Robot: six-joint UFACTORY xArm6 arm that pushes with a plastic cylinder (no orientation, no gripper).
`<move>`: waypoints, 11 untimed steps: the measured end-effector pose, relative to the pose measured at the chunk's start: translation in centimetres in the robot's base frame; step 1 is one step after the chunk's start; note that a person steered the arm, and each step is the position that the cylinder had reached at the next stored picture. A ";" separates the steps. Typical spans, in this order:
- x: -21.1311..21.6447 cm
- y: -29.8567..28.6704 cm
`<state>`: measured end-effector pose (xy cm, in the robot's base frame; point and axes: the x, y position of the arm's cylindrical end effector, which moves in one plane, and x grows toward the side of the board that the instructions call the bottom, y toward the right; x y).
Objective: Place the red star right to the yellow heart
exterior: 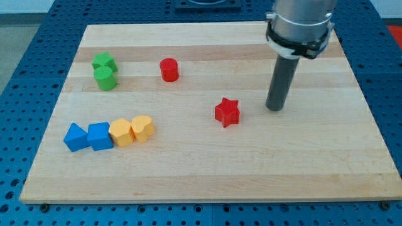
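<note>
My tip (275, 108): on the board, bare, touching no block, just right of the red star
Red star (227, 112): mid-board, well right of the yellow heart (143, 128)

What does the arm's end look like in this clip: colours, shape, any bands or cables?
A silver-grey metal cylinder ringed by a black band with a white edge, narrowing to a straight, dark grey rod. My tip is its plain lower end. No cables or markings show.

surface: pale wooden board (207, 176) lying flat; surround: blue perforated table (25, 37) showing at every edge; light: falling evenly
</note>
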<state>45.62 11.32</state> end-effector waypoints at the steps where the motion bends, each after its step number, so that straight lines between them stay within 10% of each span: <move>1: 0.9 -3.0; 8: 1.6 -17.1; 11: -1.2 -13.8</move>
